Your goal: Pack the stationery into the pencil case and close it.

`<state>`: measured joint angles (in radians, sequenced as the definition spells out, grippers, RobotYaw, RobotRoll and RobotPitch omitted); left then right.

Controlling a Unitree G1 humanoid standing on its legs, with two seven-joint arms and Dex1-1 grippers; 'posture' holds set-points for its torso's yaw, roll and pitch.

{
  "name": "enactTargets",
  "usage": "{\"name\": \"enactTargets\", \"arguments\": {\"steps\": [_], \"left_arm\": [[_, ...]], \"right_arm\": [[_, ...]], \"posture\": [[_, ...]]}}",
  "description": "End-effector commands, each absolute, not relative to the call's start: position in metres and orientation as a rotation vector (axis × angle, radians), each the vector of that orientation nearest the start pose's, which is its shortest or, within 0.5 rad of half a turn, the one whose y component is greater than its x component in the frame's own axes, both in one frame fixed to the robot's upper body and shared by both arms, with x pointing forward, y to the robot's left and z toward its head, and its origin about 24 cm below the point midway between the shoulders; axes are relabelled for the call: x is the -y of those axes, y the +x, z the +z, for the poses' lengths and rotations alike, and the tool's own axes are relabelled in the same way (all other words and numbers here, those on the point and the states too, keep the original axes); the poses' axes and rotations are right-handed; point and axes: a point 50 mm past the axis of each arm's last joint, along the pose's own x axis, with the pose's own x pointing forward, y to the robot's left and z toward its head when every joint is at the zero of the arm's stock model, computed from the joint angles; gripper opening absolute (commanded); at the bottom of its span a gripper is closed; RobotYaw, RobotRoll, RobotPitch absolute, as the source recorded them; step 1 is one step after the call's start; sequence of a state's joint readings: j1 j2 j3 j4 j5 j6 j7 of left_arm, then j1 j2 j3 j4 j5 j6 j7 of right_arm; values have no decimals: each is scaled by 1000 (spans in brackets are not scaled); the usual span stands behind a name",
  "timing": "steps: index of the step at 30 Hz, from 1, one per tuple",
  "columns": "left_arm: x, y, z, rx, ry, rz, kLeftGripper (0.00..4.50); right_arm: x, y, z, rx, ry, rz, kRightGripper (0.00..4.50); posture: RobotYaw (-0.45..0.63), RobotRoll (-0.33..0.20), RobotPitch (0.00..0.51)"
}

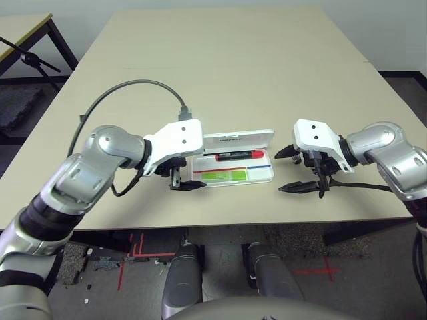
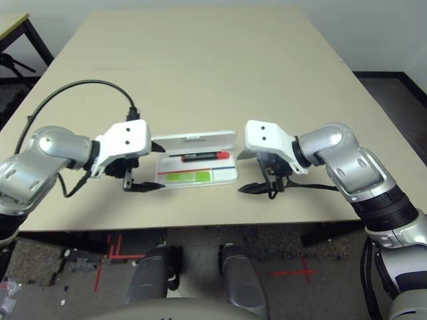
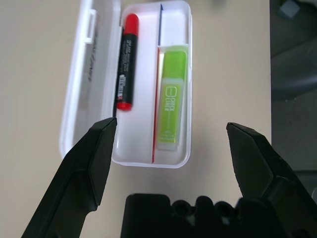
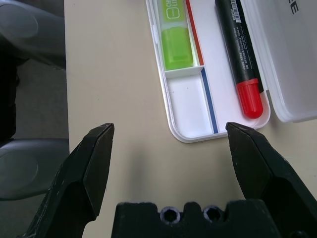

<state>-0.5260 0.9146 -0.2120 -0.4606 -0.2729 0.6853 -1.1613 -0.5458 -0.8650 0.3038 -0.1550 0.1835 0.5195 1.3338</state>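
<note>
While I watch through the left eye view, the pencil case (image 1: 233,167) lies open on the table (image 1: 253,73) between my left gripper (image 1: 183,181) and right gripper (image 1: 301,170), lid raised for packing. Left wrist view: red marker (image 3: 126,63) and lime-green stick (image 3: 171,97) lie inside; the jaws are spread, empty, touching nothing. Right wrist view: that claw likewise gapes, released, beside the case's end.
</note>
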Motion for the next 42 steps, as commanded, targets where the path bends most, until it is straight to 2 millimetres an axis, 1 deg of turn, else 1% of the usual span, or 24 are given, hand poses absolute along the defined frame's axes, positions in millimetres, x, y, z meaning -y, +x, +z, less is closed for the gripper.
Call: {"name": "enactTargets", "arguments": {"steps": [1, 4, 7, 11, 15, 18, 23, 26, 33, 37, 42], "left_arm": [[-160, 247, 198, -289, 753, -1297, 4478], [-159, 246, 196, -288, 743, -1297, 4478], [-158, 246, 192, -290, 745, -1296, 4478], [-157, 247, 190, -290, 743, -1295, 4478], [-156, 247, 186, -298, 743, -1297, 4478], [-156, 246, 183, -307, 744, -1303, 4478], [-155, 247, 180, -309, 742, -1309, 4478], [-155, 250, 178, -313, 746, -1313, 4478], [-151, 254, 178, -301, 754, -1328, 4478], [-151, 255, 178, -298, 761, -1334, 4478], [-151, 255, 177, -303, 769, -1339, 4478]], "right_arm": [[175, 274, 157, -480, -638, 1403, 4500], [171, 272, 162, -460, -574, 1425, 4500], [172, 271, 168, -458, -531, 1394, 4500], [179, 270, 177, -471, -449, 1280, 4500], [192, 265, 188, -512, -334, 1143, 4500], [197, 263, 192, -508, -258, 1033, 4500], [205, 265, 184, -547, -184, 800, 4500], [210, 272, 177, -576, -161, 647, 4500], [208, 288, 162, -580, -139, 382, 4500], [204, 291, 149, -607, -119, 307, 4500], [194, 290, 137, -647, -105, 316, 4500]], "posture": [[-37, 0, 129], [-35, 0, 131], [-35, 0, 133], [-36, 0, 135], [-45, 0, 142], [-53, 0, 145], [-76, 0, 144], [-87, 0, 139], [-101, 0, 127], [-106, 0, 123], [-109, 0, 122]]}}
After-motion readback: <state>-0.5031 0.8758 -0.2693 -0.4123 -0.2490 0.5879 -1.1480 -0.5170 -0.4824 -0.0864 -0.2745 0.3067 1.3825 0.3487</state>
